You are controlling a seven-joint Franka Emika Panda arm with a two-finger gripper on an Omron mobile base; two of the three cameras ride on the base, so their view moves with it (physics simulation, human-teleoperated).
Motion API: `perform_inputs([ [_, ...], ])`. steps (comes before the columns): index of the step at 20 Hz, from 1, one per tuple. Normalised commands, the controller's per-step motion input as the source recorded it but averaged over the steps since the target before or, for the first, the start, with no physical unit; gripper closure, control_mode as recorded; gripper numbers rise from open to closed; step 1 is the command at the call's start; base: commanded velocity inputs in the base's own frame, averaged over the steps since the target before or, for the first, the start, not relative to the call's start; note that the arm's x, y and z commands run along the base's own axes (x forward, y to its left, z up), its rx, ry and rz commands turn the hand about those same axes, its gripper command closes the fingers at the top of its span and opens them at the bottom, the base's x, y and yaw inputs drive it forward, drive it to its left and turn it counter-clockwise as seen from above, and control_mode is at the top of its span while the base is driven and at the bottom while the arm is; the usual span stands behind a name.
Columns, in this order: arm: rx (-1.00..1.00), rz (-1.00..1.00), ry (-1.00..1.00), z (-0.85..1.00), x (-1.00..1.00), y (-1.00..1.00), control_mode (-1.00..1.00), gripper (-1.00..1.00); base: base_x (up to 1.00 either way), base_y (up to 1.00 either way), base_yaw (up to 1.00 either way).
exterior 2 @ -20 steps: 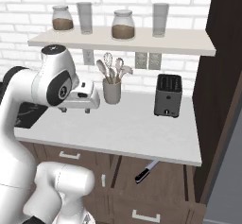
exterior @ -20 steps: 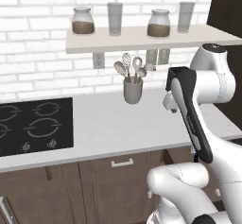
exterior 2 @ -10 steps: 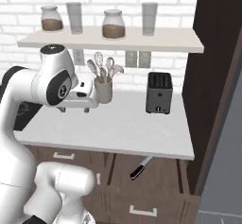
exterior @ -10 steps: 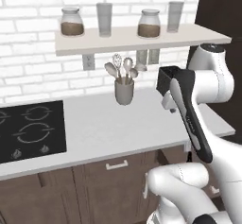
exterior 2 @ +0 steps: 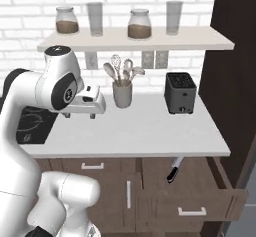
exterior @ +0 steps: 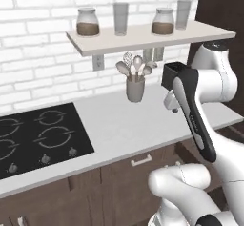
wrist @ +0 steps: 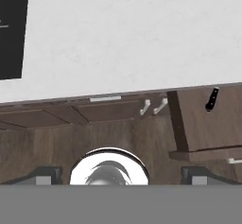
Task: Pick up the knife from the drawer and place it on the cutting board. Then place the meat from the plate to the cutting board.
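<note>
Knife first: the kitchen knife with a black handle and silver blade (exterior 2: 174, 169) lies in the open dark brown wooden drawer (exterior 2: 210, 193) under the right end of the pale grey counter (exterior 2: 150, 131). Its handle points outward toward the drawer front, and most of the blade is tucked under the counter edge. From the hand camera it shows as a small dark sliver (wrist: 212, 99) off to the right, inside the drawer.

Nearest the base, the two-finger gripper (exterior 2: 92, 115) hangs from the white arm above the floor in front of the counter, well apart from the drawer and holding nothing. How wide its jaws stand I cannot tell; the fingertips sit at the far corners of the hand view, which hints at a wide gap, but that is only a guess.

As a judgement, the knife should be stiff, fairly light and slippery along the blade, so the handle is the place to pinch, across its narrow width, near its middle.

Farther back on the counter stand a grey utensil crock with spoons and a whisk (exterior 2: 122, 92) and a black toaster (exterior 2: 180, 93), with the black cooktop (exterior: 33, 139) to the left. Highest and farthest, a pale wall shelf (exterior 2: 135, 40) carries jars and glasses.
</note>
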Motion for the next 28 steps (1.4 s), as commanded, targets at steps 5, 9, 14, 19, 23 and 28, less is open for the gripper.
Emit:
perform_inputs([
  [5,0.00,0.00,0.00,0.00,0.00,0.00,1.00,-1.00,-0.18,0.72,-0.33],
  [9,0.00,0.00,0.00,0.00,0.00,0.00,1.00,-1.00,-0.27,0.17,-0.45],
  [14,0.00,0.00,0.00,0.00,0.00,0.00,1.00,-1.00,-0.03,-0.03,-0.43],
  [19,0.00,0.00,0.00,0.00,0.00,0.00,1.00,-1.00,0.07,-0.18,-0.24],
  [23,0.00,0.00,0.00,0.00,0.00,0.00,1.00,-1.00,0.30,-0.32,-0.19],
  [28,0.00,0.00,0.00,0.00,0.00,0.00,1.00,-1.00,0.27,-0.32,-0.19],
])
